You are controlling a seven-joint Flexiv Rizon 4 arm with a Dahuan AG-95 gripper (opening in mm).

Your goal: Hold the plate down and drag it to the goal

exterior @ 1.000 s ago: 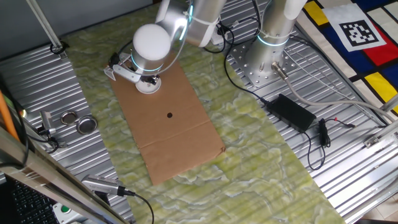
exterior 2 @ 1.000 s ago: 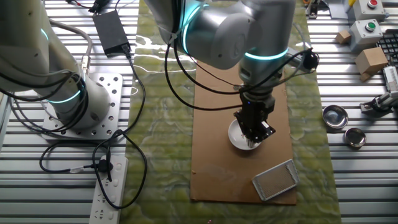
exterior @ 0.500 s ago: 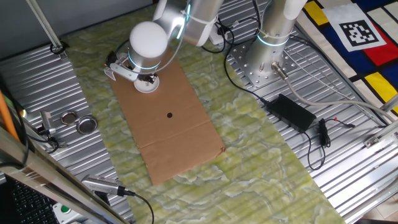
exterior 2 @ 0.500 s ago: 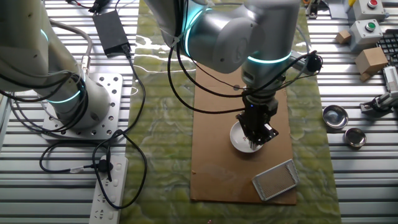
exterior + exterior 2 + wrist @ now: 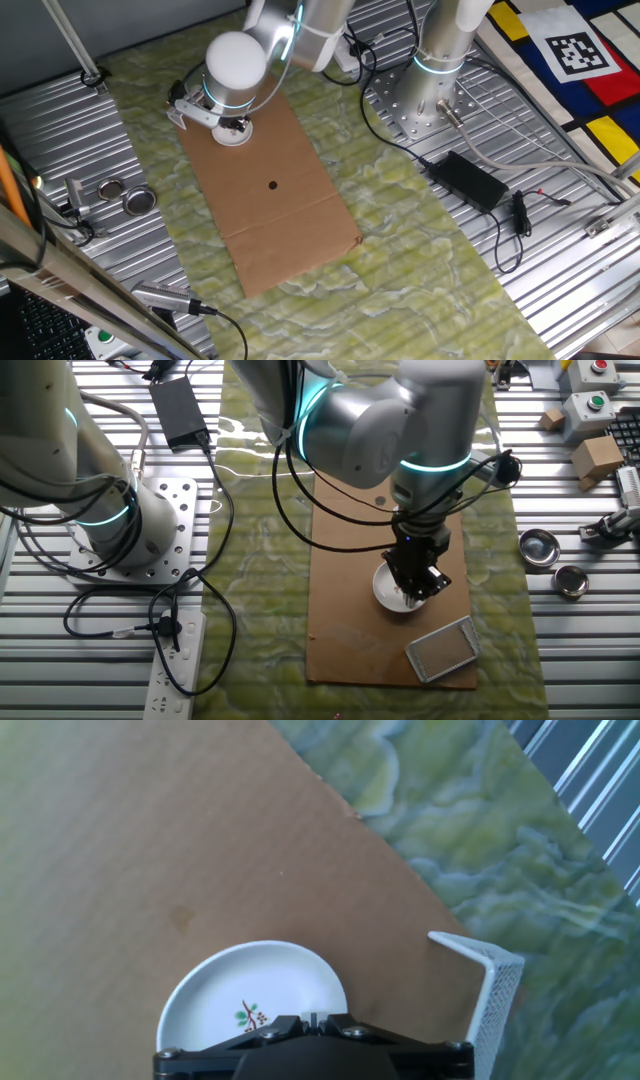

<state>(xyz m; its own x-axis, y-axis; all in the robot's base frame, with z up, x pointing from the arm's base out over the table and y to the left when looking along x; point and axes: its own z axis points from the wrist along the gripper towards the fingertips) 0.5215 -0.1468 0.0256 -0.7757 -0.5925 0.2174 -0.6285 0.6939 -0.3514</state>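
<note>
- I see my gripper bearing down on the plate; I cannot tell how its jaws stand.
- The plate sits on the cardboard sheet.
- The goal lies near, at the plate's five o'clock, apart.

brown cardboard sheet, two metal lids, black power adapter

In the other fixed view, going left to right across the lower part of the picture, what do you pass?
White power strip → cardboard sheet → plate under the claw → goal → the two metal lids.
</note>
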